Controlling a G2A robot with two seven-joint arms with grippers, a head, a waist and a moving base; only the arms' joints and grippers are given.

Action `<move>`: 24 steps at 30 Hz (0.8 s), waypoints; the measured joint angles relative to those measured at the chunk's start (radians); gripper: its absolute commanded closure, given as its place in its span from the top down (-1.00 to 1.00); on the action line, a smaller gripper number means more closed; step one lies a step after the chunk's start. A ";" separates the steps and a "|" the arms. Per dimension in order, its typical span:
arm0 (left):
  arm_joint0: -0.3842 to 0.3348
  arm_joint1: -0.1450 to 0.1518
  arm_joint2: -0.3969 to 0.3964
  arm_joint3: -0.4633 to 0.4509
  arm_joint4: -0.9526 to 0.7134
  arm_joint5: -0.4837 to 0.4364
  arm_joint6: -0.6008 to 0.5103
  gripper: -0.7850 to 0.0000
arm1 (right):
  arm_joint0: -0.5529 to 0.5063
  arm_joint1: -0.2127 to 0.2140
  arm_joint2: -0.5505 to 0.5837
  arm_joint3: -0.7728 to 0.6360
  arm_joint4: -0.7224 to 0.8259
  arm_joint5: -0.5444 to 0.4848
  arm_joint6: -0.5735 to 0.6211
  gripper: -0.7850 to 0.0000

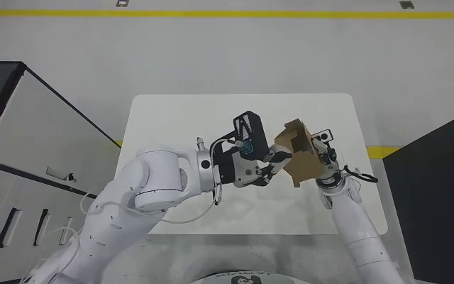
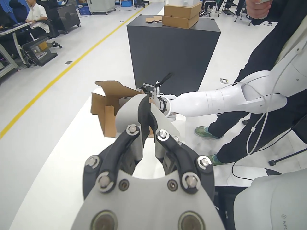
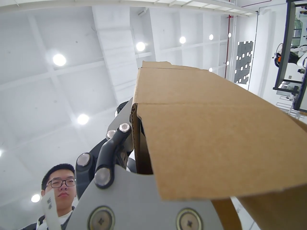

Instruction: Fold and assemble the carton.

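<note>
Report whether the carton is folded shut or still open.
Still open: in the left wrist view the carton has flaps standing up and its inside shows. The right gripper grips one wall.

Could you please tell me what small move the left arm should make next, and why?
Probably nudge the left gripper forward to press a loose flap inward: its fingers are shut close to the carton, which the right gripper holds with flaps standing open.
</note>
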 measured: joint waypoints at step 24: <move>-0.021 -0.018 0.062 0.060 0.022 0.055 0.015 -1.00 | -0.015 -0.010 -0.014 -0.036 -0.030 -0.037 0.041 -1.00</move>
